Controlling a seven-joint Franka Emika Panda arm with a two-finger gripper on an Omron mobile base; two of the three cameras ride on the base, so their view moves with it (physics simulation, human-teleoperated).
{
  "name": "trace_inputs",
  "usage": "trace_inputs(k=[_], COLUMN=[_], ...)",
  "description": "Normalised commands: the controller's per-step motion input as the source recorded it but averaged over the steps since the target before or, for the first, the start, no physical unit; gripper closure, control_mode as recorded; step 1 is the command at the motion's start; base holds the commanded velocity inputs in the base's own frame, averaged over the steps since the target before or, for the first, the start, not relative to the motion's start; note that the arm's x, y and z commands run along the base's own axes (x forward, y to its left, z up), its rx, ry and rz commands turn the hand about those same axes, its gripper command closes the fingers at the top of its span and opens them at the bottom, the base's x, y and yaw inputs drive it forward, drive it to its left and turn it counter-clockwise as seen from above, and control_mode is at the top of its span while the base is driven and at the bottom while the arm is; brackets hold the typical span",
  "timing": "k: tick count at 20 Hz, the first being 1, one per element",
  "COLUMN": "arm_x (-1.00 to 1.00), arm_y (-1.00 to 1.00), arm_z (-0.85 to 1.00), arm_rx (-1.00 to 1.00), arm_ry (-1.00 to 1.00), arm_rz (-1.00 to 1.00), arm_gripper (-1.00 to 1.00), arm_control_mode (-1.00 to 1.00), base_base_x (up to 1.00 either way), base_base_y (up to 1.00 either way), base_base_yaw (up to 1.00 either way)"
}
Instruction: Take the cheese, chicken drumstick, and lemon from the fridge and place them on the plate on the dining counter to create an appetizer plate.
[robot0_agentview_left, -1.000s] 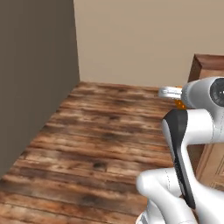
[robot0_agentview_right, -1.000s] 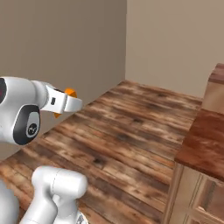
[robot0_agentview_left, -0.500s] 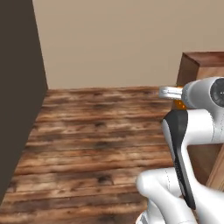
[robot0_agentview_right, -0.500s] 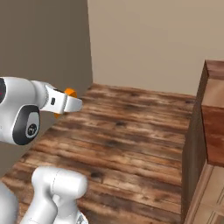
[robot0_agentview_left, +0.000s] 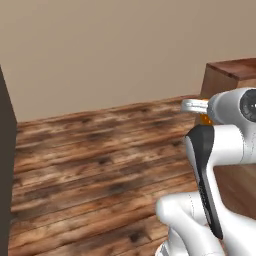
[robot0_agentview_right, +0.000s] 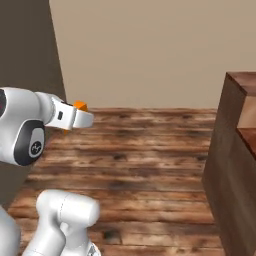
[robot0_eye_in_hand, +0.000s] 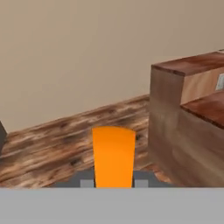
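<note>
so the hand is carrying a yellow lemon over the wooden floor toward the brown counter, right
Not quite: it is not a lemon. The hand holds an orange wedge-like cheese chunk between its fingers, as the hand view shows. The rest stands: it is over the wooden plank floor, with the reddish-brown wooden counter ahead.

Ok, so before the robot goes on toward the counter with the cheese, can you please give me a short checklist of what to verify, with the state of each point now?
1. Cheese sits between the fingers of the gripper: ok, the orange piece rises between the two tips in the hand view.
2. Cheese clear of the floor: ok, it is carried high at the arm's end.
3. Dining counter in sight: ok, its wooden corner stands ahead to the right.
4. Floor path toward the counter free: ok, only bare wooden boards show.
5. Plate located: cannot tell.
6. Firmness of the grip: cannot tell.
</note>
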Motion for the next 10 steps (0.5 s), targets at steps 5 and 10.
trace_inputs(k=[5, 10], arm_x=[0.00, 0.00], arm_y=[0.00, 0.00], arm_z=[0.00, 0.00], arm_rx=[0.00, 0.00], arm_ry=[0.00, 0.00], arm_rz=[0.00, 0.00], arm_gripper=[1.00, 1.00], arm_control_mode=[1.00, 1.00], base_base_x=[1.00, 1.00], base_base_y=[0.78, 0.75], base_base_yaw=[-0.46, -0.46])
